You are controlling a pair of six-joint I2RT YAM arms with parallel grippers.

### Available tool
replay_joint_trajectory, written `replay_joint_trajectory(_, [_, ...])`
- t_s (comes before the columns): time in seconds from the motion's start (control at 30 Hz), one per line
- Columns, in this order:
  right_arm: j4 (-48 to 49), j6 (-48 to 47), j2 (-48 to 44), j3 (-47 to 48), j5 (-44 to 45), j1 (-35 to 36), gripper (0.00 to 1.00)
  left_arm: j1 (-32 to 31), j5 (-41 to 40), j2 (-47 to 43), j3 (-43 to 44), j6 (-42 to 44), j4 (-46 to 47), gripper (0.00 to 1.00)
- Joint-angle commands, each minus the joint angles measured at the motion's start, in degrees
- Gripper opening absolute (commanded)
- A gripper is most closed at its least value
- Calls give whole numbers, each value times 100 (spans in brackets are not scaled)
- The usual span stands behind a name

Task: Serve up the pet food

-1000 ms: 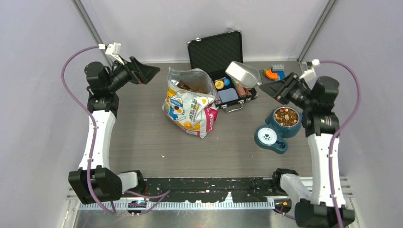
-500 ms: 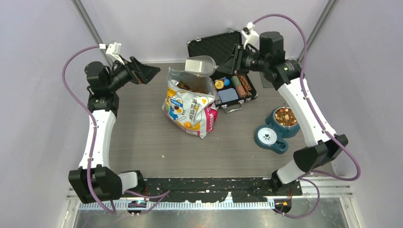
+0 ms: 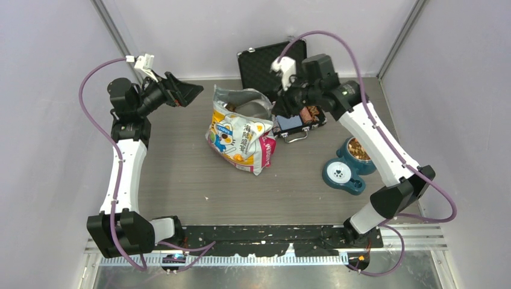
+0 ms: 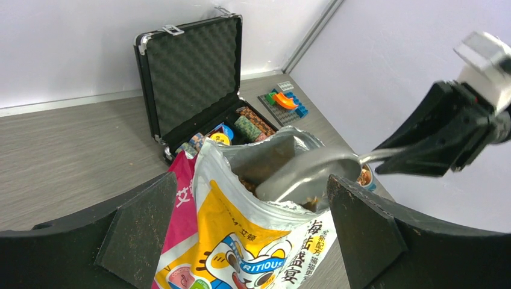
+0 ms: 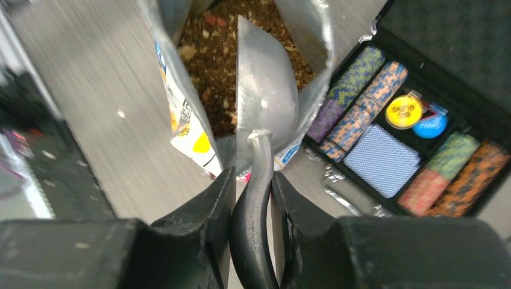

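The pet food (image 5: 208, 63) is a heap of brown kibble inside the open cartoon-cat bag (image 3: 241, 137) standing at mid-table. More kibble (image 3: 355, 148) fills the teal bowl (image 3: 367, 161) at the right. My right gripper (image 5: 253, 180) is shut on the silver handle of a metal scoop (image 5: 265, 96). The scoop's tip is inside the bag's mouth, on the kibble. The scoop (image 4: 307, 177) also shows in the left wrist view, with the bag (image 4: 241, 241) below it. My left gripper (image 3: 190, 93) is open and empty, raised at the far left and facing the bag.
An open black case (image 3: 271, 60) with striped poker chips (image 5: 361, 96) stands just behind and right of the bag. A blue paw-print dish (image 3: 338, 173) joins the teal bowl. Coloured toy bricks (image 4: 283, 99) lie at the far right corner.
My right arm swung left from the right end of the case to the bag. The scoop has tipped downward into the bag's mouth. The left arm has not moved.
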Motion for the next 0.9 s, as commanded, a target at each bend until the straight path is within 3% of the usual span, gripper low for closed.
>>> replay_joint_trajectory(0.0, [-179,-2494,-61,-86,1294,860,5,40,90,-76,114,94,55,99])
replay_joint_trajectory(0.1, [-14,-3249,15,-87,1956,1167,5,40,62,-111,106,138,11,99])
replay_joint_trajectory(0.2, [574,-3259,-150,-214,2266,1215,5,40,15,-159,89,190,-21,99])
replay_joint_trajectory(0.37, [1271,-2992,-229,-299,1981,1221,5,40,9,-174,88,207,-29,99])
replay_joint_trajectory(0.47, [1069,-2998,-14,-180,1748,1238,5,39,-4,-164,88,223,-51,99])
replay_joint_trajectory(0.57, [632,-2728,271,170,2082,1240,5,40,-4,-175,81,240,-57,99])
replay_joint_trajectory(0.77, [-504,-1887,1228,1782,2395,1240,5,40,-1,-116,88,219,-44,99])
replay_joint_trajectory(0.87, [-886,-1693,1690,1970,2318,1240,5,39,-24,-110,79,260,-84,99])
